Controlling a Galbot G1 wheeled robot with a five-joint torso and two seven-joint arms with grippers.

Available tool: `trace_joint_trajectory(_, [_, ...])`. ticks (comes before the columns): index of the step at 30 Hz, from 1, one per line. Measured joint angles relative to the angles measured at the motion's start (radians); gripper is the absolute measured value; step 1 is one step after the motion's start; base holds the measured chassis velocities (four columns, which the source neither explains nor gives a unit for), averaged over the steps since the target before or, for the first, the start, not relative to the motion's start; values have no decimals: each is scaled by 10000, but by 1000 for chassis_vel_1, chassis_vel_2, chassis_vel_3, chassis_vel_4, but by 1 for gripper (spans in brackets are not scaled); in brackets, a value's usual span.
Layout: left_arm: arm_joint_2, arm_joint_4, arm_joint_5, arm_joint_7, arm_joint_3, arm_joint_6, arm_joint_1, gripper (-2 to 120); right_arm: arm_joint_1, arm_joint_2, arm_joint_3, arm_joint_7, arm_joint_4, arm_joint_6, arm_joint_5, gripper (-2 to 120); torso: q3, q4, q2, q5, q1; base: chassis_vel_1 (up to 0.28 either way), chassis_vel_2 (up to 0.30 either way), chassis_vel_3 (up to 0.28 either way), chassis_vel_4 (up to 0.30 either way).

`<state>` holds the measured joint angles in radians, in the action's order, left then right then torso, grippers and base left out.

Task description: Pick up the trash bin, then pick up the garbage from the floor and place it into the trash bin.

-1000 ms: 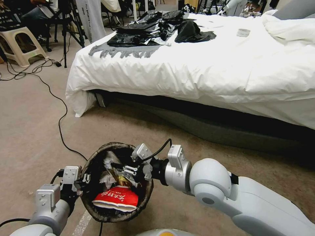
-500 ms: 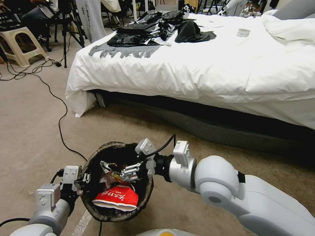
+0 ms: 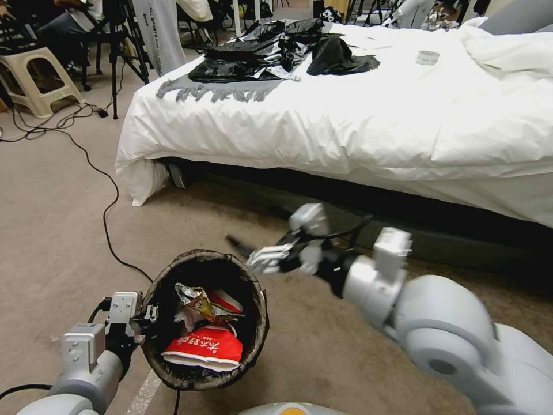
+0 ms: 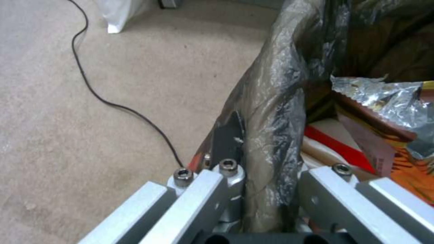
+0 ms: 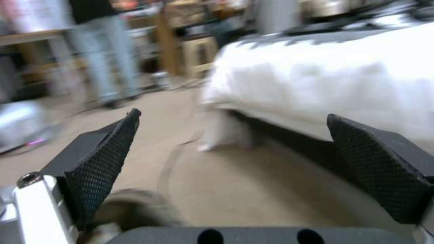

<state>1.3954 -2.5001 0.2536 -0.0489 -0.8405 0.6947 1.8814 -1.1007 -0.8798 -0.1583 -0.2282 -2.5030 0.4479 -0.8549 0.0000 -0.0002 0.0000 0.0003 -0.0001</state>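
Observation:
The trash bin [image 3: 260, 329], lined with a crinkly dark bag, hangs just above the floor [image 3: 52, 242]. My left gripper [image 3: 145, 318] is shut on its left rim; the left wrist view shows the gripper [image 4: 267, 162] pinching the liner-covered rim [image 4: 276, 112]. Garbage lies inside the bin: a red-and-white packet [image 3: 200, 349] and a crumpled foil wrapper [image 3: 199, 298], seen close up as the wrapper [image 4: 384, 101]. My right gripper [image 3: 246, 253] hovers past the bin's far rim, toward the bed. In the right wrist view the gripper [image 5: 235, 142] is open, with nothing between its black pads [image 5: 101, 156].
A bed [image 3: 374, 127] with white bedding and dark bags on top spans the back and right. A black cable [image 3: 106, 213] runs across the carpet to the left of the bin. A plastic stool [image 3: 34, 75] and tripod legs [image 3: 115, 63] stand far left. Open carpet lies between bin and bed.
My right gripper has lifted out of the bin and swung up and toward the bed, open and empty. The foil wrapper stays in the bin. The left arm and bin have not moved.

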Motion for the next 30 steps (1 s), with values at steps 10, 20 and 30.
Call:
trace_joint_trajectory(10, [118,0,74,-2,10,-65,-124,0,-4729,-1899,-3741,992,93,-2214,3649,100,-1,0,1,-3,0,0,0,0,0])
trace_joint_trajectory(20, [411,1,104,-1,-62,-69,-215,0,-6587,-4303,-4078,1540,499,-3950,6572,100,-1,4,0,-4,0,0,0,0,0])
trace_joint_trajectory(30, [646,1,117,11,-138,-84,-535,0,-6419,-4468,-3654,664,566,-3834,6725,100,-1,2,0,-3,1,6,6,10,6])
